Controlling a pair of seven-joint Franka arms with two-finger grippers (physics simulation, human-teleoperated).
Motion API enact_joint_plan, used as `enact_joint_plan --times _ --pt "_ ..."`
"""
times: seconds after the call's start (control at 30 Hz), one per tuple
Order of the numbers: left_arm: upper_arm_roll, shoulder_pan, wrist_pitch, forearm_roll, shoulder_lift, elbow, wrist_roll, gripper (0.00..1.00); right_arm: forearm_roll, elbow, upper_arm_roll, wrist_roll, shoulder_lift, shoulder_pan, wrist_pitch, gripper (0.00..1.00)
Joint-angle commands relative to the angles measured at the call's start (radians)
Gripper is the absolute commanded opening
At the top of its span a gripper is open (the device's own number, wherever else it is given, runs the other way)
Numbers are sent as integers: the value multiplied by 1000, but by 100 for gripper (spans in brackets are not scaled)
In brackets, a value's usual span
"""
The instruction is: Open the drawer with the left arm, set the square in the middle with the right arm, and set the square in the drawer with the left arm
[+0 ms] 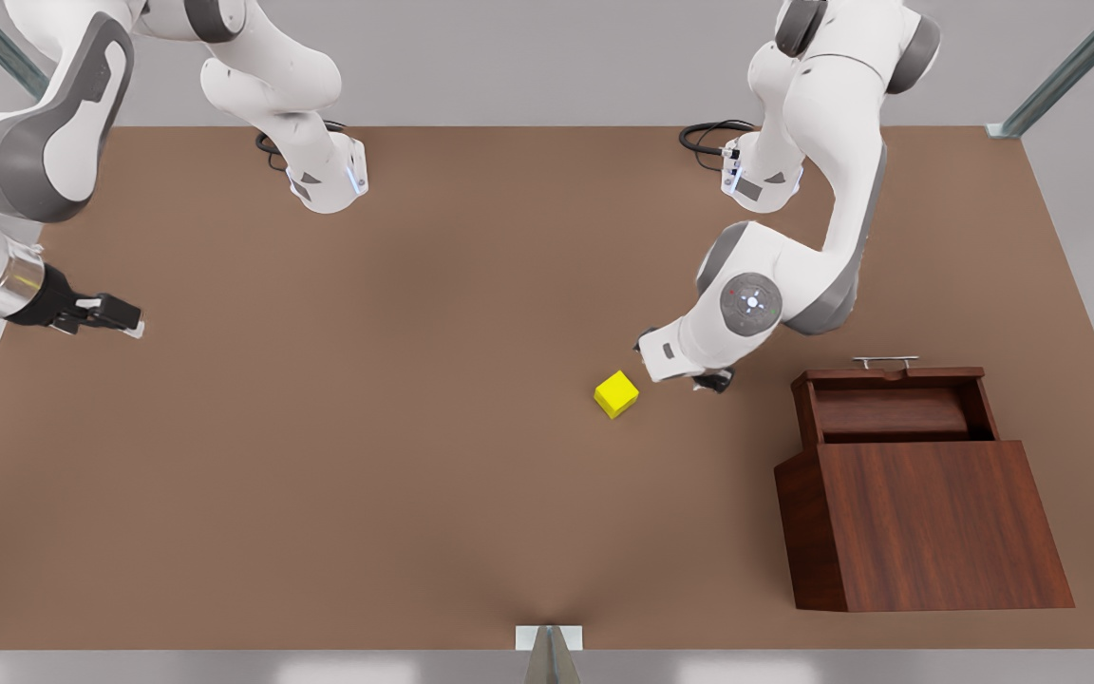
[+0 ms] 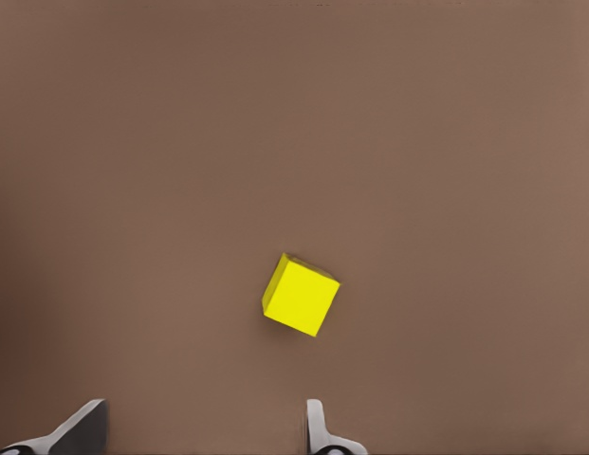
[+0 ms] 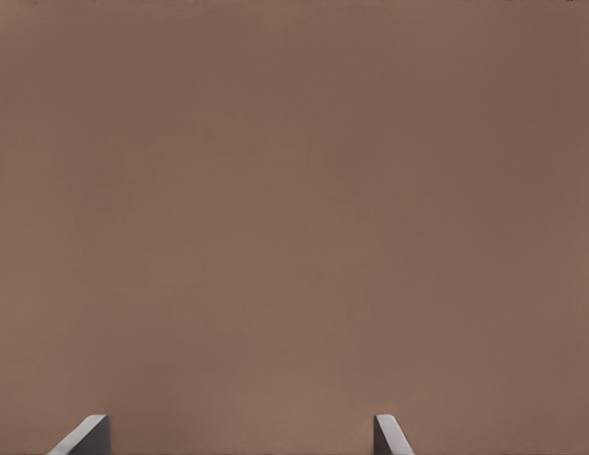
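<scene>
1. Sitting free on the bench (image 1: pixel 319 456), near mid-frame in the front view: the square (image 1: pixel 616 393), turned corner-on, touching neither arm.
2. Showing in the left wrist view too, the square (image 2: pixel 301 295), a little below centre, ahead of two finger tips spread wide apart with nothing between them.
3. Hovering just beside the square on its right in the front view: the left gripper (image 1: pixel 699 378), under the bent left arm (image 1: pixel 775 294).
4. Standing pulled out at the frame's lower right: the drawer (image 1: pixel 894 408), its tray bare, silver handle (image 1: pixel 885 361) at the far edge, so seemingly reaching for the cube now.
5. Doing it well, probably: turning the wrist to meet two flat faces rather than corners, centring over the cube, lowering straight, closing gently, then lifting clear of the drawer wall.
6. Waiting at far left of the front view: the right gripper (image 1: pixel 110 313), jaws wide over bare bench in its wrist view.
7. Hiding the left fingers from the front camera: the wrist body; height above the bench hard to judge.
</scene>
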State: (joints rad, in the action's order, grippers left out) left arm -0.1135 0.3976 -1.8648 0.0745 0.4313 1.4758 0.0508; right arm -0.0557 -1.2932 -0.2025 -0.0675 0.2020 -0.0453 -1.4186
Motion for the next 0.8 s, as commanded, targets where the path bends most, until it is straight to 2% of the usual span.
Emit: enact_joint_plan --times 0.0,0.17,0.23,0.6,0.77 --pt "-2 15 -14 -25 3 0 3 100 1 0 0 0 0 -8 0 100" --pt "-2 102 -114 -110 81 12 0 100 -1 6 -1 2 2 -8 0 100" --pt "-2 122 -158 -216 110 14 6 100 1 8 -1 2 0 -7 0 100" --pt "-5 130 -413 -243 135 244 77 100 4 11 -1 0 2 -7 -2 100" --pt "-5 132 -425 -243 172 253 77 100 4 11 -1 0 2 -7 -9 100"
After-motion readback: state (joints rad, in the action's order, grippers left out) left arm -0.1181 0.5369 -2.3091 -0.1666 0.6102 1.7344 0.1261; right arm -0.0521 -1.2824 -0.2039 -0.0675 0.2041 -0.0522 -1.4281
